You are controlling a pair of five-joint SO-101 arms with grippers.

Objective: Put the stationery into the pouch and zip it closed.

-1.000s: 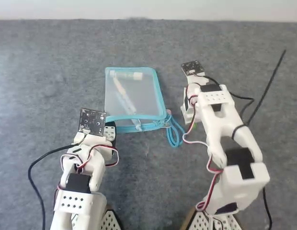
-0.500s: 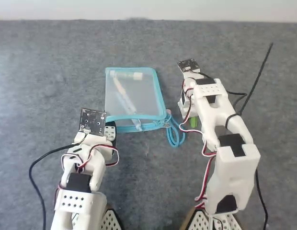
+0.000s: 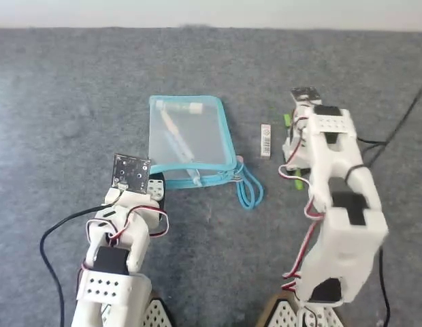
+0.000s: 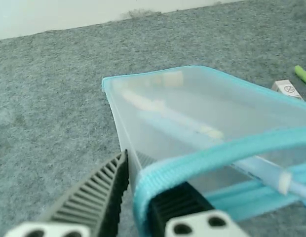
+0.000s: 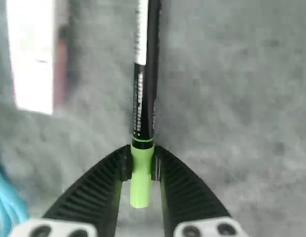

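The clear pouch [image 3: 187, 139] with teal zip trim lies flat mid-table, and its teal strap [image 3: 248, 192] trails toward the right. Pens [image 3: 175, 131] lie inside it. My left gripper [image 3: 158, 185] is at the pouch's near left corner, shut on the teal zip edge [image 4: 192, 160], which it holds lifted. A green-and-black pen [image 5: 143, 98] lies on the carpet right of the pouch, with my right gripper [image 5: 142, 155] shut on its green end. In the high view the right arm [image 3: 327, 136] covers most of that pen [image 3: 298, 182]. A small white eraser [image 3: 265, 139] lies between the pouch and the right arm.
Grey carpet [image 3: 75, 88] covers the table. A pale wall strip runs along the far edge. Cables trail from both arm bases at the near side.
My right arm has swung to the right, away from the pouch's side, uncovering the eraser. The left arm and the pouch have stayed put.
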